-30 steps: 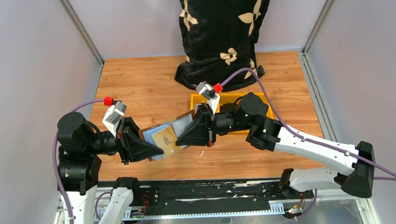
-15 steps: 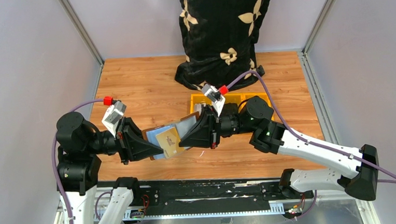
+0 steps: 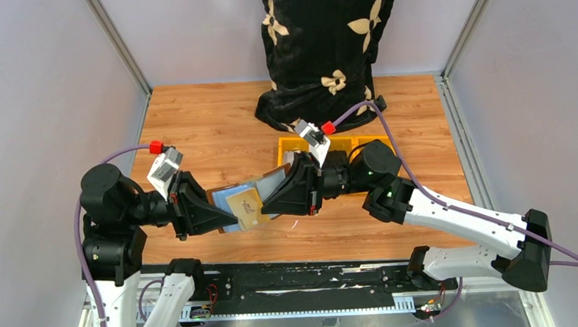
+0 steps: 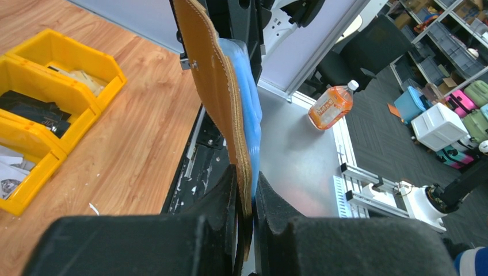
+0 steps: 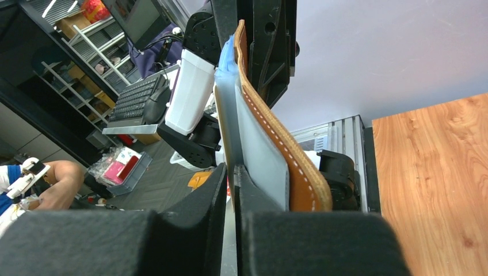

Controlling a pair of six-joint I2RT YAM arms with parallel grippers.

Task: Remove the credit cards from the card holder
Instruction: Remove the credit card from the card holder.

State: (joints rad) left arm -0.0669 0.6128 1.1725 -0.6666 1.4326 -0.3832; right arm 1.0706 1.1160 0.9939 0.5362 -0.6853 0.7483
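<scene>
Holding: left gripper point(image 4: 246, 179) clamped on wallet point(image 4: 210, 75).
Pinch: right gripper point(image 5: 232, 172) narrow around tan card point(image 3: 244, 204); grip unclear.
Change: right arm point(image 3: 440, 211) drew back slightly; tan card not freed, 0 out.

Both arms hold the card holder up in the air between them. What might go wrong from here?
1. The left gripper pinches only one edge of the card holder. A hard pull could tear it free and drop it.
2. The right gripper sits on the thin edge of the tan card, and its hold looks uncertain, so it may slip off.
3. The blue card lies close by and may slide out too.
</scene>
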